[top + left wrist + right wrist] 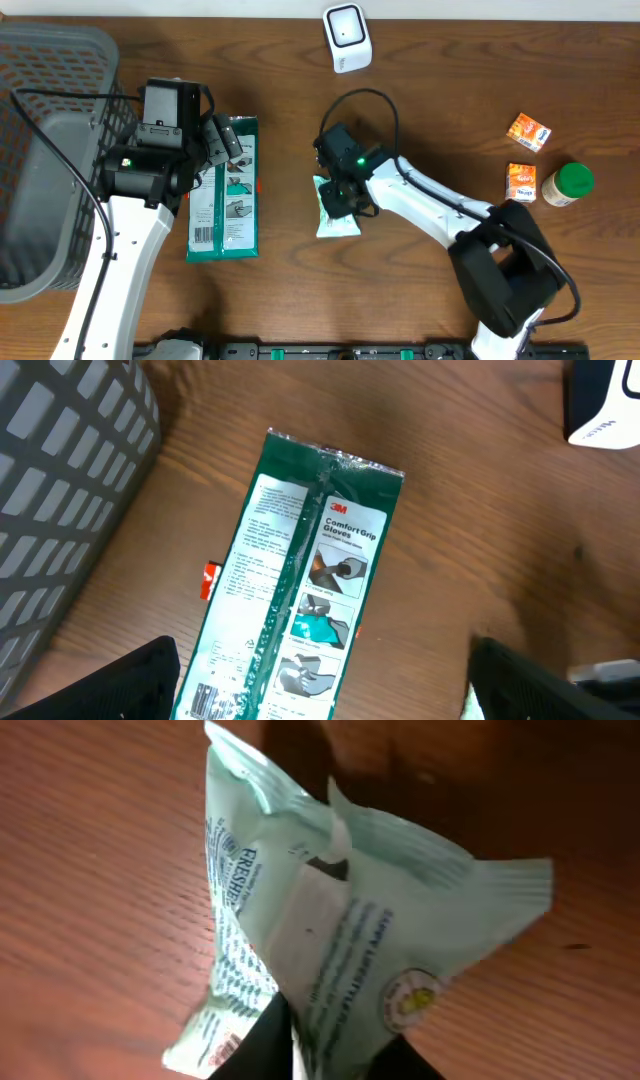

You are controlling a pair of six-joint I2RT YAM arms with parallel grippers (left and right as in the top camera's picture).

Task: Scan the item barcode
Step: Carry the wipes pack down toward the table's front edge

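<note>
The right gripper (335,1050) is pinching the wipes pouch (380,910), apparently not yet presenting it to the scanner (346,37), while the left gripper (322,650) is hovering, fingers spread.

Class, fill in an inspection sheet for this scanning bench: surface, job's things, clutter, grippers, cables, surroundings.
Surface: wooden table, no spills seen.
Job's things: white scanner at the far edge; glove pack lying flat; wipes pack crumpled near the centre.
Clutter: grey basket at the left; orange boxes and a green-lidded jar at the right.
Grippers: left gripper open over the glove pack; right gripper pinching the wipes pack.
Cables: left cable crosses the basket; right cable loops above its arm.
Surroundings: nothing seen.
</note>
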